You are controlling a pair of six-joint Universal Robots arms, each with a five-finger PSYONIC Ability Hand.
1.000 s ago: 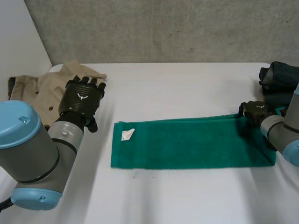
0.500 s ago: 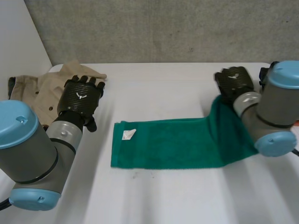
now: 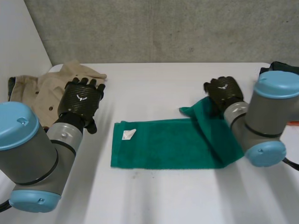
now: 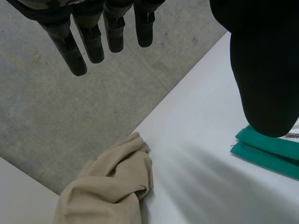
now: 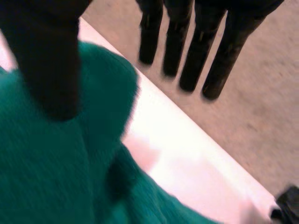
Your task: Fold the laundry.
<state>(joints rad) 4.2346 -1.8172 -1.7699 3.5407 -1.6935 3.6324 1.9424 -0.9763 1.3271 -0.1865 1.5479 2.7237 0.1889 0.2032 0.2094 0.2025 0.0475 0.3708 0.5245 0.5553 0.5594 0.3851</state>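
Note:
A green towel [image 3: 159, 144] lies lengthwise on the white table [image 3: 163, 196], a white label [image 3: 128, 134] near its left end. Its right end is raised and turned over toward the left, hanging from beneath my right hand [image 3: 224, 93]. In the right wrist view the fingers [image 5: 201, 51] are straight and spread away from the thumb, with the towel [image 5: 46, 177] bunched below the thumb and nothing pinched. My left hand [image 3: 81, 100] hovers open left of the towel, over the edge of a beige garment [image 3: 46, 86]. Its straight fingers [image 4: 88, 42] hold nothing.
The beige garment [image 4: 112, 186] lies crumpled at the table's back left corner. A dark garment [image 3: 280, 67] sits at the far right edge, behind my right arm. Bare table surrounds the towel in front and behind.
My right hand took the towel's right end up off the table and carried it leftward, then its fingers straightened. The left hand has stayed in place.

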